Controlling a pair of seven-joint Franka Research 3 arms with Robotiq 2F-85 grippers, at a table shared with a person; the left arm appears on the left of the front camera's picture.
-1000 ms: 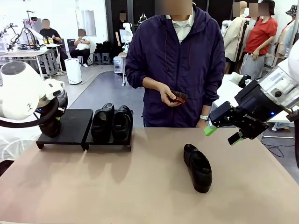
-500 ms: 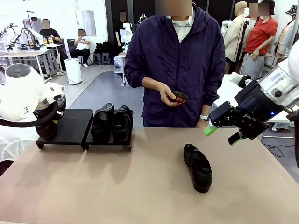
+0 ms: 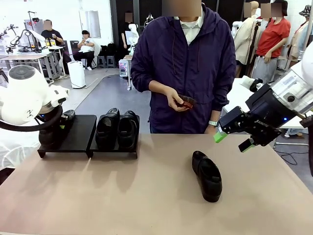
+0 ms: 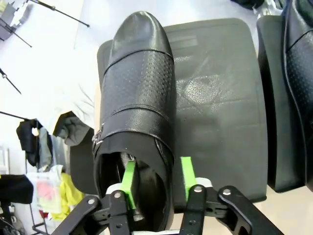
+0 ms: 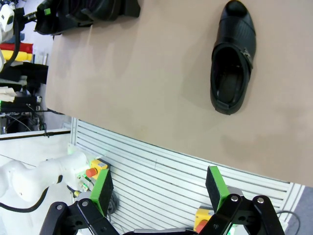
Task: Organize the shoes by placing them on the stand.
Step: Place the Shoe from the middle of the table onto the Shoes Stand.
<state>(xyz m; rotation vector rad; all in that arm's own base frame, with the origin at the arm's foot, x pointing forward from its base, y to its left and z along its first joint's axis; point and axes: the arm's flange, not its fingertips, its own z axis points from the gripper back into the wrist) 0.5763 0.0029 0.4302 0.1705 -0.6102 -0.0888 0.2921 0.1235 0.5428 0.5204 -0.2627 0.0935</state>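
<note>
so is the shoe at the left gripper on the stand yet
On: in the left wrist view the shoe sits sole down on the stand.

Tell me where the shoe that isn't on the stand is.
Front view: the loose shoe lies on the table, right of centre, nearest the right pincer and apart from the stand at the left.

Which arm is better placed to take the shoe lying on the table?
Right: the right gripper, open, hangs nearest that shoe; the left gripper is at the stand, astride another shoe.

L arm (image 3: 27,100) hides shoe (image 4: 137,88) from front; neighbour shoe (image 4: 298,73) cropped
</note>
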